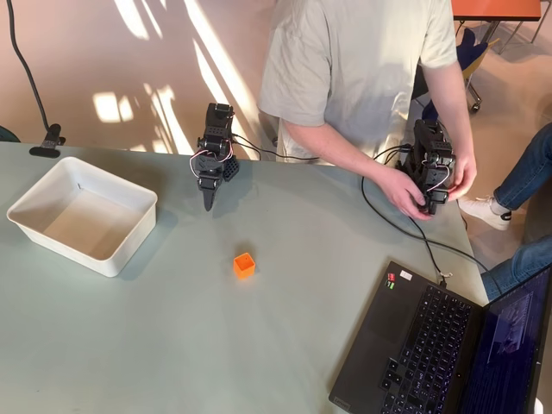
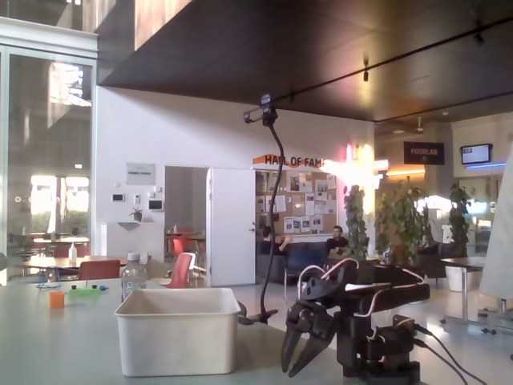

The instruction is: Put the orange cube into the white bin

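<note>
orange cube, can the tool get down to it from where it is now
Probably yes: the orange cube sits alone on bare table in front of the tool, and the white bin stands off to the left in the overhead view.

The black arm is folded up small, with red and white wires looping over its top. Its pincer (image 1: 208,201) points down at the tabletop (image 1: 285,224) in the overhead view, and the tip hangs just above it. In the fixed view the pincer (image 2: 298,362) also points down, and its two fingers (image 2: 289,350) stand a little apart (a thin gap shows between them). Nothing sits between the fingers.
</note>
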